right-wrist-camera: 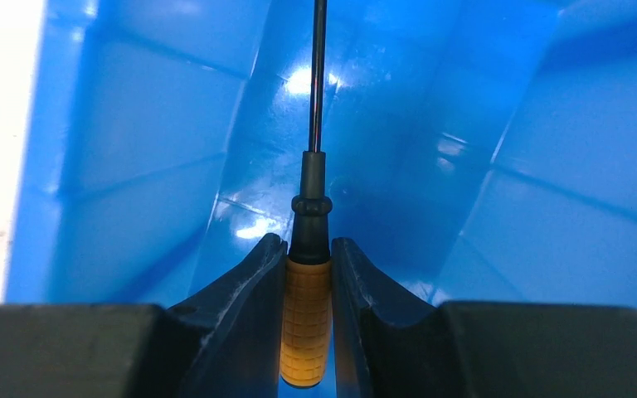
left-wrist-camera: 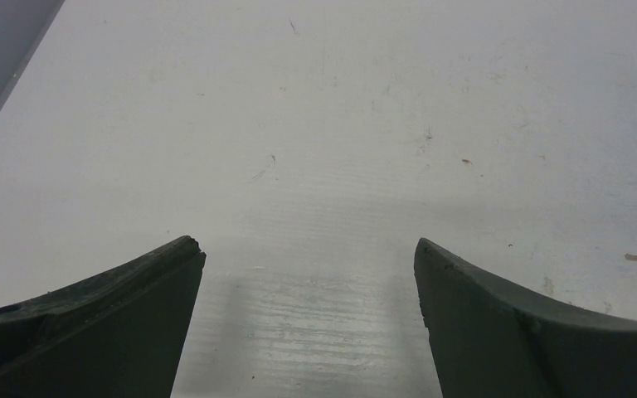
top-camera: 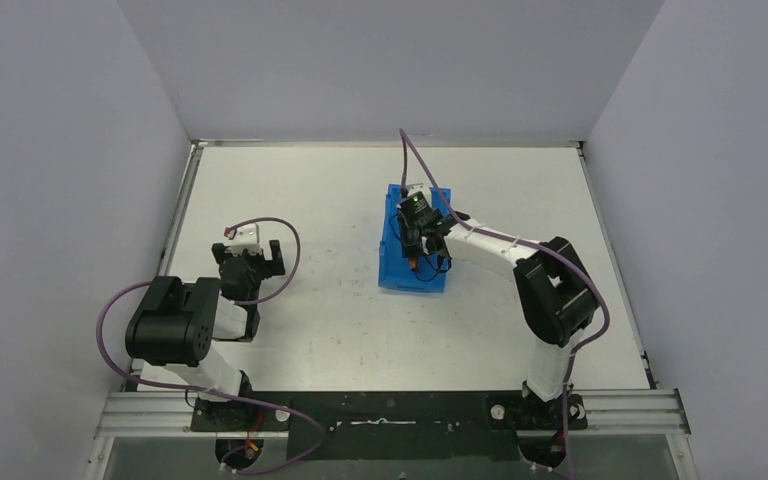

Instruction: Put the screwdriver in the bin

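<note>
We have the right claw point(right-wrist-camera: 308, 247) clamped on the screwdriver point(right-wrist-camera: 306, 332), its 2 fingers pressed against either side of the orange handle and the thin black shaft running straight out ahead. In the right wrist view the blue walls of the bin point(right-wrist-camera: 124, 157) rise on both sides and its floor lies beyond the shaft. From that we judge the tool is inside the bin's opening, held above the floor and not lying on it. The tip runs out of view at the top, so we cannot tell whether it touches anything. In the top view the right arm reaches over the bin, which stands on the bench point(top-camera: 300, 190) a little right of centre.

The left claw point(left-wrist-camera: 309, 249) is spread wide with nothing between its fingers and only bench below. It sits on the left side, well apart from the bin.

We judge the carry is done and the step in hand is the release. The next move calls for parting the right fingers so the screwdriver drops to the floor, then lifting the claw straight up, clear of the walls. The handle is round and may roll a little on landing, but the walls should keep it in.
</note>
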`<act>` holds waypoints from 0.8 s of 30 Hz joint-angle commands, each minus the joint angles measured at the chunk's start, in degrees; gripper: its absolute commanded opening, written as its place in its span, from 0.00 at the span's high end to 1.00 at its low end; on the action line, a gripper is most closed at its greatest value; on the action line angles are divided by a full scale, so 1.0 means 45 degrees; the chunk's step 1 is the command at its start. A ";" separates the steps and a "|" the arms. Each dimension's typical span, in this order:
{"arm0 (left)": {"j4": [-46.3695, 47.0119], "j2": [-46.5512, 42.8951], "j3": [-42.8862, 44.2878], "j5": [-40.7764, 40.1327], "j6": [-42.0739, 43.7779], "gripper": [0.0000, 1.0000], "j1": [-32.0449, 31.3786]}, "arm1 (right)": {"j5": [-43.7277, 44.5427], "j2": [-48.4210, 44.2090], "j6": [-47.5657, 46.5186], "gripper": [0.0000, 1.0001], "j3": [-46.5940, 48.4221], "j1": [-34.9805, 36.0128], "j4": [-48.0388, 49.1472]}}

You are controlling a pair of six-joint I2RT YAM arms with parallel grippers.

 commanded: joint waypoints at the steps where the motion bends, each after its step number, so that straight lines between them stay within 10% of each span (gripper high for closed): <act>1: 0.0503 -0.0077 0.0277 -0.0037 -0.0062 0.03 -0.0031 | -0.0085 0.0613 0.0207 1.00 0.0209 -0.0130 0.0902; 11: 0.0494 -0.0086 0.0277 -0.0040 -0.0061 0.03 -0.0031 | 0.0137 0.0457 0.0395 0.57 0.0784 -0.0175 0.0707; 24: 0.0481 -0.0089 0.0277 -0.0037 -0.0070 0.03 -0.0031 | 0.0872 -0.2332 -0.0319 0.36 0.1528 -0.0149 0.0058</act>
